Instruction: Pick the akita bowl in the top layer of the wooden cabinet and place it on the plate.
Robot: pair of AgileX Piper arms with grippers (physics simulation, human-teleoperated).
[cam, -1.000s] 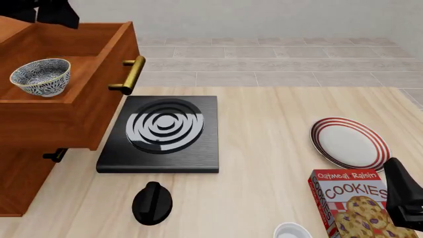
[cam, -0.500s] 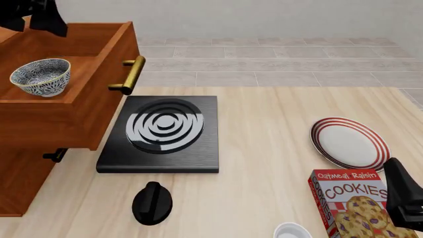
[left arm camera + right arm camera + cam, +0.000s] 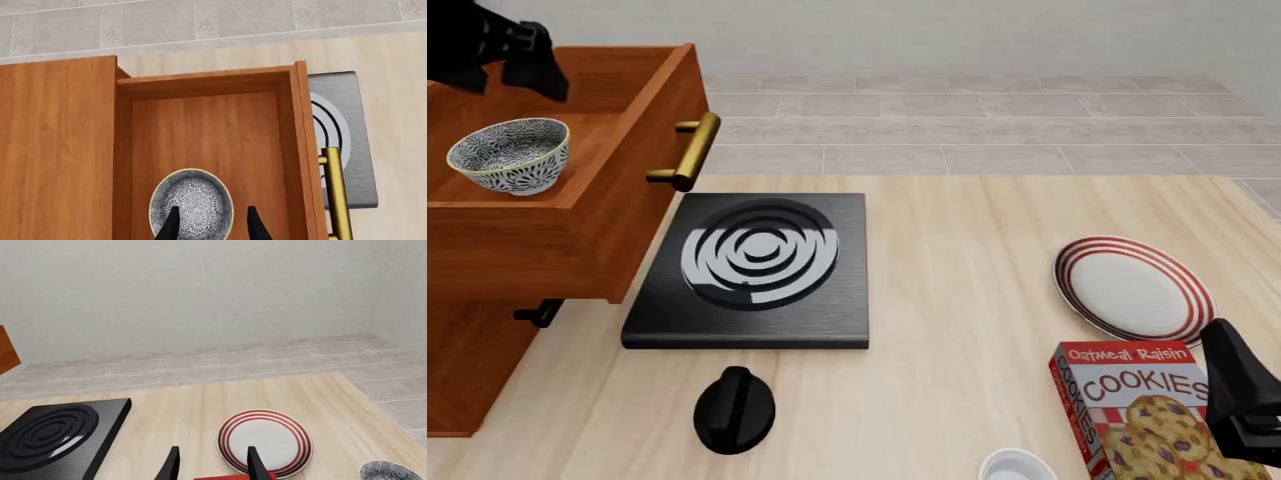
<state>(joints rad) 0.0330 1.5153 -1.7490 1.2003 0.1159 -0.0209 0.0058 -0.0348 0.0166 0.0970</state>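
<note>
Bowl: akita bowl (image 3: 510, 155) sits upright in the pulled-out top layer (image 3: 627, 110) of the wooden cabinet (image 3: 507, 260), not yet lifted. Left gripper (image 3: 211, 225) hovers above it, fingers spread, holding nothing. Plate (image 3: 1134, 288) lies bare, well apart across the table. Right gripper (image 3: 211, 465): parted, idle. Remaining, by estimate: grasp, carry, placement.

Pale wall (image 3: 200, 290), grey tiled floor (image 3: 988, 125)
</note>
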